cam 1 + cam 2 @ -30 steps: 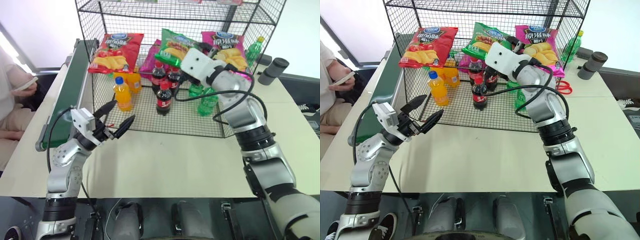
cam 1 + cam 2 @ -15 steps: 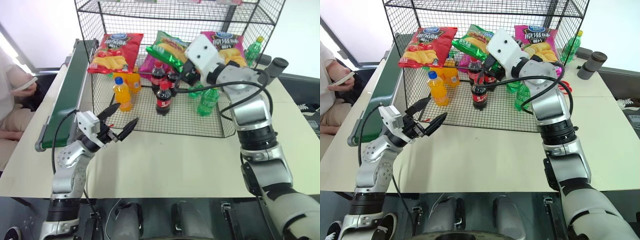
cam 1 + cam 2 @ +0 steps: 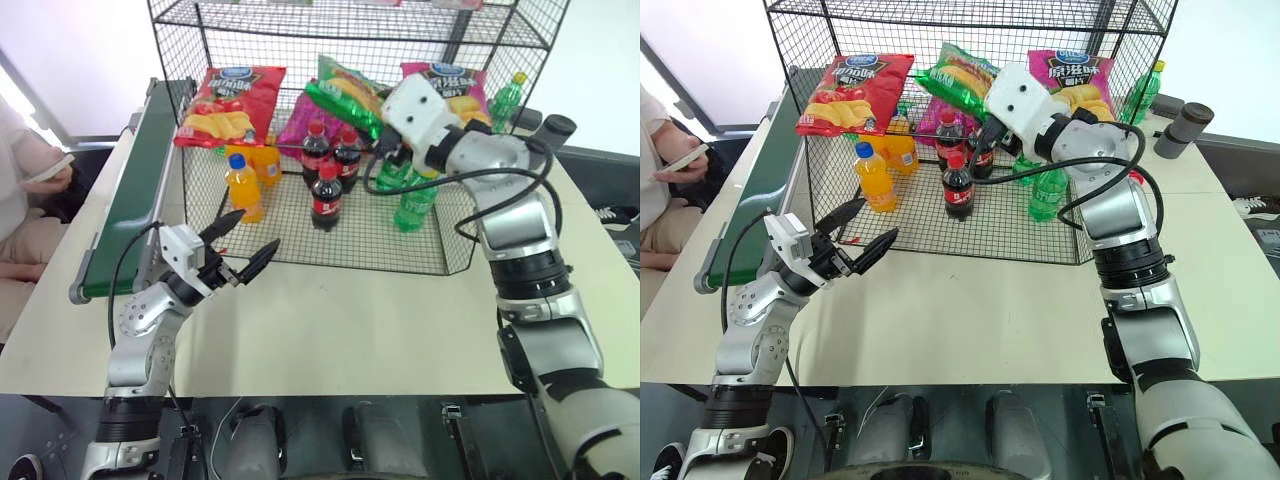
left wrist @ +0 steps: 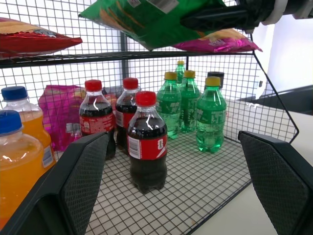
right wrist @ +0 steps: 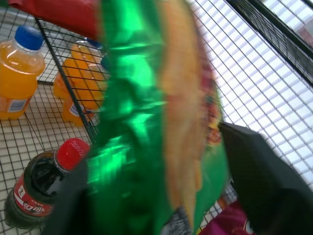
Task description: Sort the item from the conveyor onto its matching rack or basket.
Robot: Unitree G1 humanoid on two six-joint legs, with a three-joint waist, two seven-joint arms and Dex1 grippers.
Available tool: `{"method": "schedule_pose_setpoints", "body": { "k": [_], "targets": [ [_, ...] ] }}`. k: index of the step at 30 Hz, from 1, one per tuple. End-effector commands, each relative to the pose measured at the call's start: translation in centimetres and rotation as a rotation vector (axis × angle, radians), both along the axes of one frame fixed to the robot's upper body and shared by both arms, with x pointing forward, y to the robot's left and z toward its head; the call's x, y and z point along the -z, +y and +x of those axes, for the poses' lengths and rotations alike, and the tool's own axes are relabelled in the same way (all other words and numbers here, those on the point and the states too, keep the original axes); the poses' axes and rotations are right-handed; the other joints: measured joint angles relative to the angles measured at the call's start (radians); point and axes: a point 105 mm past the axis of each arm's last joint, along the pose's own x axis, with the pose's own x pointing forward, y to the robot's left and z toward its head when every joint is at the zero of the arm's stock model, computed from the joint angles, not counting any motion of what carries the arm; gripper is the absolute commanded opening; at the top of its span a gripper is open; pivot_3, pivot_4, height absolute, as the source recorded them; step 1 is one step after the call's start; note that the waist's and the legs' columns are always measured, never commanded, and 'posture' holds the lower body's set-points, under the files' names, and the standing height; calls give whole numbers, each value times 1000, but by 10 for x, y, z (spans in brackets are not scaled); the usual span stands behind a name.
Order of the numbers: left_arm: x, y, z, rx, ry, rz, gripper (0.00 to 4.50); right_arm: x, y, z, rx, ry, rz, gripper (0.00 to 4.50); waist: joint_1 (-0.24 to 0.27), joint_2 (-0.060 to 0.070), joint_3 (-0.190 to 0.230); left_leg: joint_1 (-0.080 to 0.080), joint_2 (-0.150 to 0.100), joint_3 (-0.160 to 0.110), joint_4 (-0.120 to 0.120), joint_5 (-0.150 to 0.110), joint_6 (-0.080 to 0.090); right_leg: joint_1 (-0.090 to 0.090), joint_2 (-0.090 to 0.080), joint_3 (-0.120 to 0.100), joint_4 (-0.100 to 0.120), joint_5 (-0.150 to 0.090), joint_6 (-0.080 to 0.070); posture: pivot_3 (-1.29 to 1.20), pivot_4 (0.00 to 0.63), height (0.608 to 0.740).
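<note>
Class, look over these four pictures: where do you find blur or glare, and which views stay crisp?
Right wrist view: the green chip bag is smeared with blur, its foil glaring. Left wrist view: cola bottles stay crisp. Eye views: bright backlight behind the wire rack.

text: none legible | pink chip bag point(image 3: 1081, 72) (characters too small)

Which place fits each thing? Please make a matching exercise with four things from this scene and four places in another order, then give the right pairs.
Things:
1. green chip bag
2. red chip bag
3. cola bottles
4. conveyor

Places:
A. standing on the rack's bottom tier
B. beside the rack, on the robot's left
C. between the right gripper's fingers
D. lying on the rack's middle shelf, left end

Pairs: 1-C, 2-D, 3-A, 4-B
</note>
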Motion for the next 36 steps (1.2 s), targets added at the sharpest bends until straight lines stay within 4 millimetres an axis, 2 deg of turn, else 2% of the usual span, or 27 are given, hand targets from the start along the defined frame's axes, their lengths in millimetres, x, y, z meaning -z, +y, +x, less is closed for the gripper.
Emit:
{"method": "schedule_pose_setpoints", "body": {
  "k": [1, 2, 3, 9, 16, 20, 22, 23, 28, 32, 36],
  "targets": [
    [-5, -1, -3, 1, -36, 4, 4500, -18, 2, -8, -16, -132, -81, 967, 0, 0, 0, 0, 0, 0, 0, 0, 0, 0, 0, 0, 0, 0, 0, 0, 150, 740],
    [-5, -1, -4, 0, -35, 4, 4500, -17, 2, -8, -17, -154, -112, 663, 0, 0, 0, 0, 0, 0, 0, 0, 0, 0, 0, 0, 0, 0, 0, 0, 150, 740],
    [-5, -1, -4, 1, -35, 5, 4500, -16, 3, -8, -19, -181, -146, 139, 0, 0, 0, 0, 0, 0, 0, 0, 0, 0, 0, 0, 0, 0, 0, 0, 150, 740],
    [-4, -2, -3, 5, -34, 3, 4500, -11, 8, -5, -10, -314, -321, 139, 0, 0, 0, 0, 0, 0, 0, 0, 0, 0, 0, 0, 0, 0, 0, 0, 150, 740],
    [-4, -5, -4, 12, -34, 1, 4500, -12, 3, 12, 79, -353, -339, 139, -1, 0, 0, 0, 0, 1, 0, 0, 0, 0, 0, 0, 0, 0, 0, 0, 150, 740],
    [-4, -6, -4, 12, -35, 1, 4500, -15, 8, 12, 45, -327, -284, 139, -2, 0, 0, 0, 0, 1, 0, 0, -1, 0, 0, 0, 0, 0, 0, 0, 150, 740],
    [-4, -6, -4, 11, -36, 1, 4500, -13, 10, 11, 37, -329, -305, 922, -1, 0, 0, 0, 0, 1, 0, 0, -1, 0, 0, 0, 0, 0, 0, 0, 150, 740],
    [-4, -6, -4, 11, -36, 1, 4500, -12, 9, 12, 37, -329, -310, 1168, -1, 0, 0, 0, 0, 1, 0, 0, -1, 0, 0, 0, 0, 0, 0, 0, 150, 740],
    [-3, -7, -5, 12, -36, 2, 4500, -11, 8, 8, 16, -296, -271, 3321, 0, 0, 0, 0, 0, 1, 0, 0, 0, 0, 0, 0, 0, 0, 0, 0, 150, 740],
    [-2, -9, -6, 16, -32, 2, 4500, -23, 7, 0, -47, -192, -74, 3321, 1, 0, 0, 0, 0, 1, 0, 0, 0, 0, 0, 0, 0, 0, 0, 0, 150, 740],
    [-1, -11, -6, 22, -29, -1, 4500, -22, 5, -3, -83, -115, 14, 3321, 1, 0, 0, 0, 0, 0, 0, 0, 0, 0, 0, 0, 0, 0, 0, 0, 150, 740]
  ]
}}
